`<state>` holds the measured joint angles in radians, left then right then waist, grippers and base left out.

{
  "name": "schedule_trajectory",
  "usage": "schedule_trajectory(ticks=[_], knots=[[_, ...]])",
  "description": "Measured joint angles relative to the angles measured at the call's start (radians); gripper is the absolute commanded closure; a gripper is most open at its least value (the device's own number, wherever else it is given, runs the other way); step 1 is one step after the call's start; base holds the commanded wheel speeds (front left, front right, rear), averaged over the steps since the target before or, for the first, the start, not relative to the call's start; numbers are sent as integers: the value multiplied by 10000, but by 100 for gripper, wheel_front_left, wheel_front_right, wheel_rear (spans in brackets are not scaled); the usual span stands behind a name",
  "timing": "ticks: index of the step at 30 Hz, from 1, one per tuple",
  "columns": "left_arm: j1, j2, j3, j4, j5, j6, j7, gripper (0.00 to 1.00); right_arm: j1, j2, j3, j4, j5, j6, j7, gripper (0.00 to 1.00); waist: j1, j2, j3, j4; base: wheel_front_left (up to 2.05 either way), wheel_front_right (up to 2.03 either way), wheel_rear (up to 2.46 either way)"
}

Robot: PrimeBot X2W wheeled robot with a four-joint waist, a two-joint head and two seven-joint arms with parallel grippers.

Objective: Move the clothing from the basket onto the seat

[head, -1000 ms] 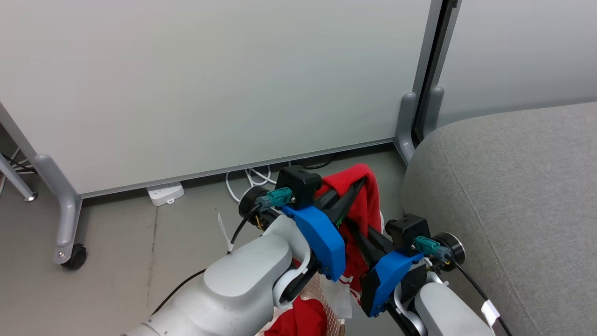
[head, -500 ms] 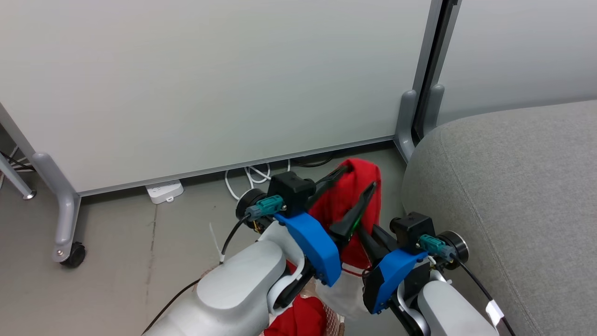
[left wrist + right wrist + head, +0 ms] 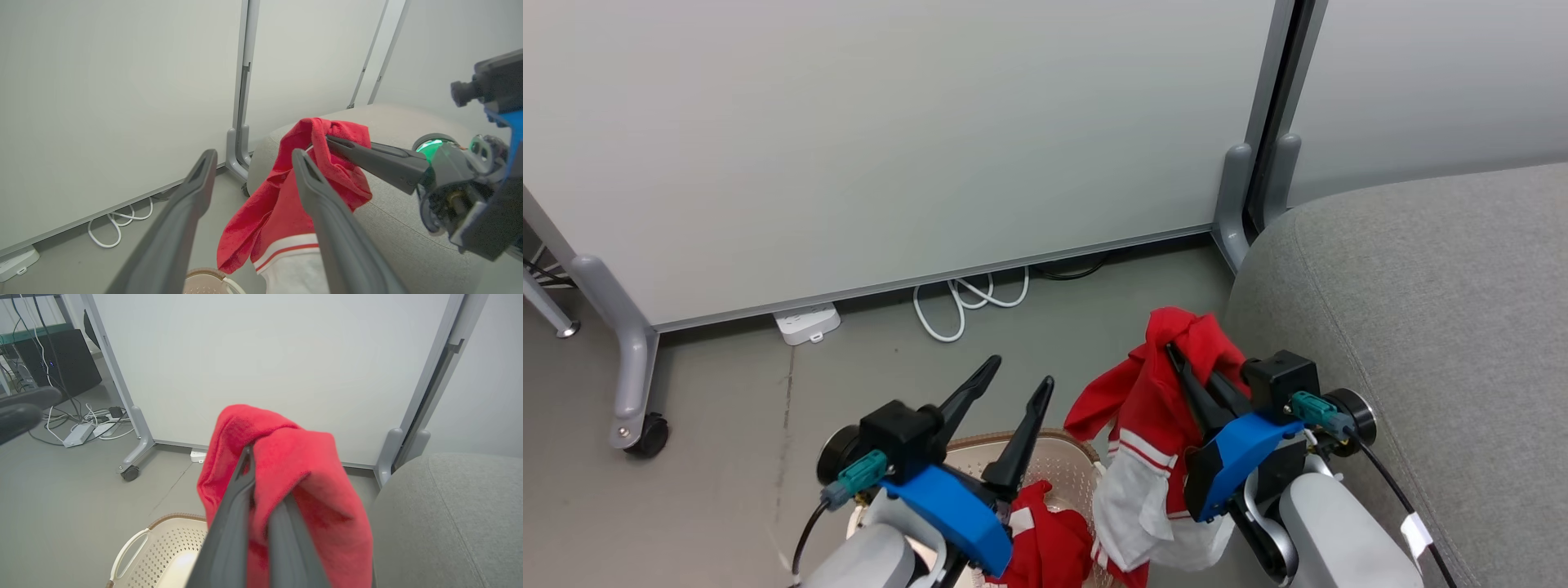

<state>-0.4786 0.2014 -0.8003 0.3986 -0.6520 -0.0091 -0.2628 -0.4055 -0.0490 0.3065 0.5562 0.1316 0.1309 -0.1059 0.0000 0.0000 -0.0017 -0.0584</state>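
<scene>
Lower right of the head view: my right gripper pinches a red garment beside the seat.
Its fingers are pressed together on the fabric's top fold, and the white, striped-trim part hangs at bottom centre, next to the grey cushion's edge. At lower left my left gripper has its jaws spread wide and empty above the basket, where more red clothing lies.

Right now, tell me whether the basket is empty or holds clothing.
Not empty: a red garment lies in the basket, below the open left gripper.
</scene>
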Motion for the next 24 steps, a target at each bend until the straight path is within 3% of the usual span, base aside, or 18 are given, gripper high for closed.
schedule_trajectory(ticks=[11, 24], knots=[[2030, 54, 1952, -708, 1277, 59, 0, 0, 157, 0, -211, -113, -86, 0, 13, 100, 0, 0, 32, 165, 0, 0, 0], [2413, -408, 2819, -516, 2092, -637, 0, 0, 212, 0, -188, -203, -144, 2, 134, 100, 0, 0, 27, 237, 0, 0, 0]])
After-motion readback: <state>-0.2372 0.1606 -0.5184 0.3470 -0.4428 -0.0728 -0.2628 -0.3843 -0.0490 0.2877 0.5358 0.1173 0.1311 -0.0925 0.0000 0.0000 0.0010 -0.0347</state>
